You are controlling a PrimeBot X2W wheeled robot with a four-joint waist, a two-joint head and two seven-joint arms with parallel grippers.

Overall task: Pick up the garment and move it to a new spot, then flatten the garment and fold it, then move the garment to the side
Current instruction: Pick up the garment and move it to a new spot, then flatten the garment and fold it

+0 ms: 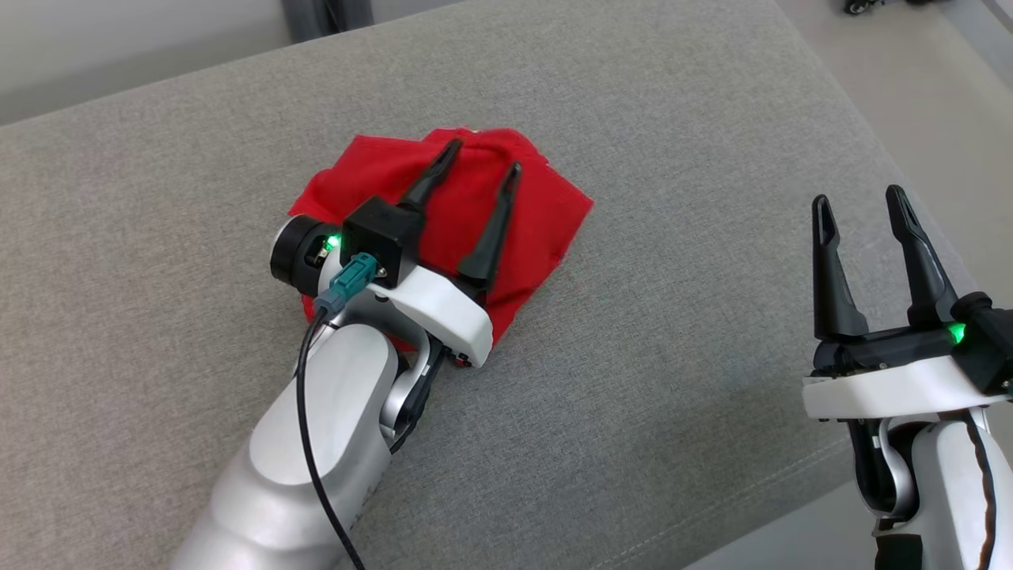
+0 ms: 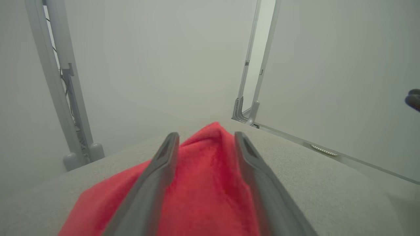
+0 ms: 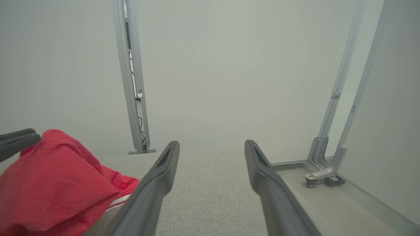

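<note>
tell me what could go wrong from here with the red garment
1. The left claw stands open right over the garment; its fingers could snag the cloth and drag it along as the arm pulls away.
2. The garment looks bunched, not flat, so it may spring open on the cushion.
3. The right claw is open near the cushion's edge, too far to steady it.

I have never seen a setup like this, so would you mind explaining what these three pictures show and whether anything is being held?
This is a two-armed robot working over a grey cushion. The head view looks down from the robot's head; the other two come from cameras on each wrist, looking along that gripper's fingers. A crumpled red garment is just being let go above the cushion. The left gripper sits over it with its fingers apart, the cloth showing between them in its wrist view, so nothing looks gripped. The right gripper waits open to the side, holding nothing.
</note>
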